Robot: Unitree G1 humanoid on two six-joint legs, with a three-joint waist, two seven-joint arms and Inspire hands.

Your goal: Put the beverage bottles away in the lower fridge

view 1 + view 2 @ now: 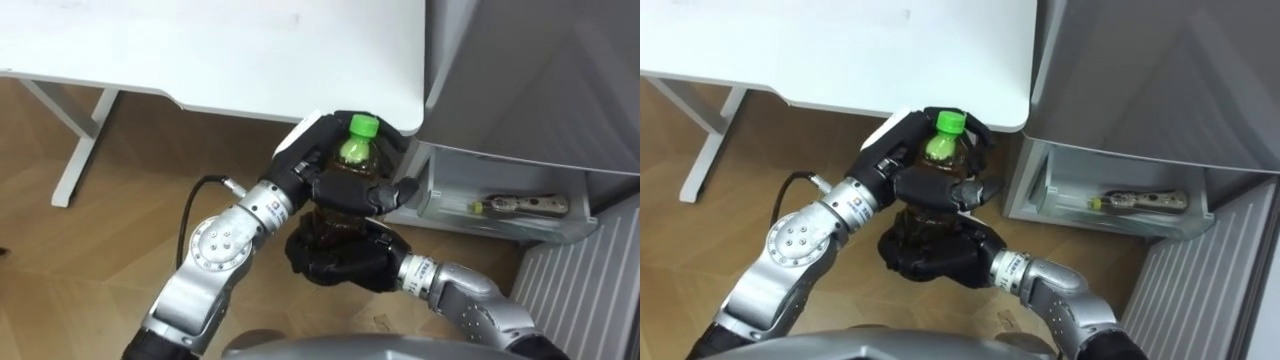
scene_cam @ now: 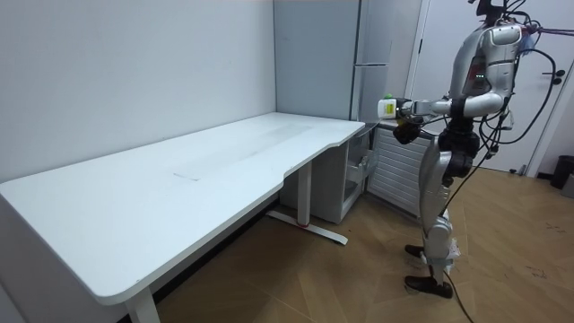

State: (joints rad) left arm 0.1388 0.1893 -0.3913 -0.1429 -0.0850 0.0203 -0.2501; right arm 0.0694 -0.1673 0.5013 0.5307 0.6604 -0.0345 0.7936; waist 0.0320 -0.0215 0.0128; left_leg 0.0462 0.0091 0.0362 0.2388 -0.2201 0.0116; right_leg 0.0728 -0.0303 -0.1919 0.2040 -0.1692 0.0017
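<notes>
Desk (image 1: 250, 50) beside open fridge (image 1: 530, 80) | left hand (image 1: 300, 160), right hand (image 1: 340, 255) fingers clamped on bottle (image 1: 355, 152)

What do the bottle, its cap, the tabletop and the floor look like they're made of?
Bottle: probably clear plastic, since the dark drink shows through its wall. Cap: bright green, smooth, likely plastic. Tabletop: smooth matte white board, perhaps laminate. Floor: wood or wood-look planks, going by the brown grain and angled seams.

A white desk (image 2: 179, 179) stands on wood floor (image 2: 359, 278) beside pale walls (image 2: 134, 63).
</notes>
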